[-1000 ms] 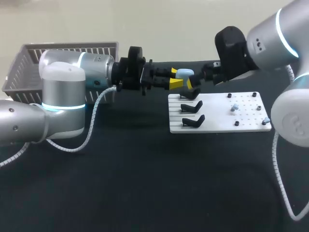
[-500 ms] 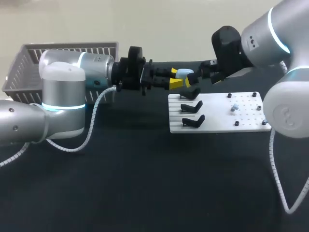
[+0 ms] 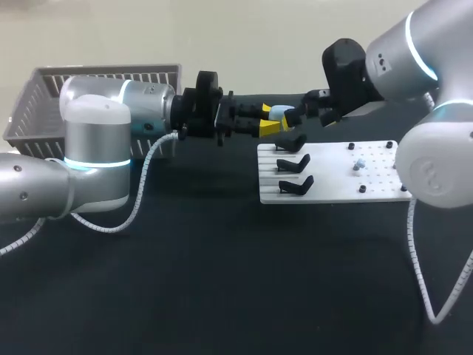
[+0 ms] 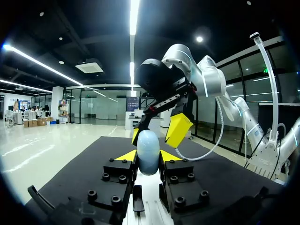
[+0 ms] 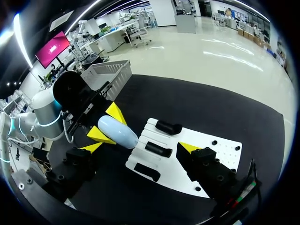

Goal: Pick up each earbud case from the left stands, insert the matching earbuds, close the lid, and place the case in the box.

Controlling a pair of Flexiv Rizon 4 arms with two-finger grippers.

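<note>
Clenching the pale blue earbud case [image 3: 281,112] in the left fingers [image 3: 272,123], aloft above the desk [image 3: 222,281] just past the 12 o'clock edge of the white stand board [image 3: 332,177]. Have swung the right fingers [image 3: 294,118] toward 9 o'clock over the last second, spread and empty (almost at the case now). Probably lining up to open it; earbuds [image 3: 358,164] not yet inserted.

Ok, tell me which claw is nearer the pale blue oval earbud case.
Left. The left claw is shut on the pale blue oval earbud case; the right claw faces it, open, fingers spread wide to either side, not touching.
</note>
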